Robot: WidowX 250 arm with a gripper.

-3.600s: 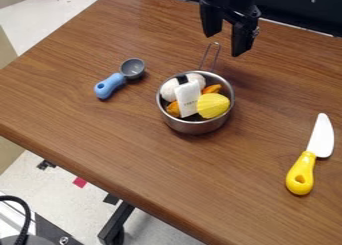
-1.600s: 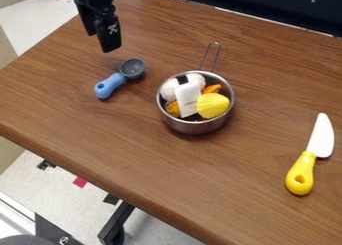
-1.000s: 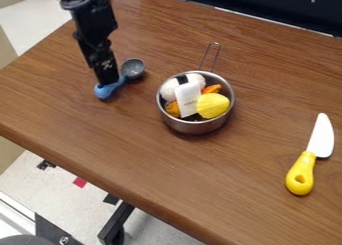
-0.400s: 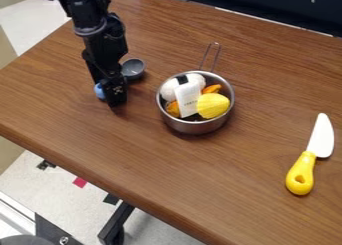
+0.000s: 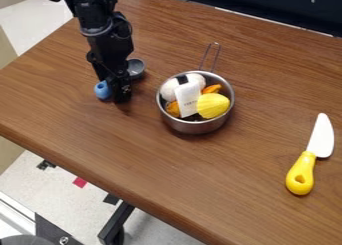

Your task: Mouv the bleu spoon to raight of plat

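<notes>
At the upper left of the table, the black gripper points down over the middle of the blue spoon, its fingers closed on the handle. The spoon's blue handle end sticks out to the left of the fingers, and its grey bowl shows behind them to the right. The part of the handle in between is hidden. I see no plate; a round metal pan with toy food in it stands to the right of the spoon, apart from it, with its wire handle towards the back.
A toy knife with a yellow handle and white blade lies near the table's right side. The wooden table's front edge slants down from left to lower right. A black panel stands behind the back edge.
From above the pan, the gripper has moved left and come down onto the spoon, closing on its handle. The spoon has stayed where it was. Pan and knife have stayed put.
</notes>
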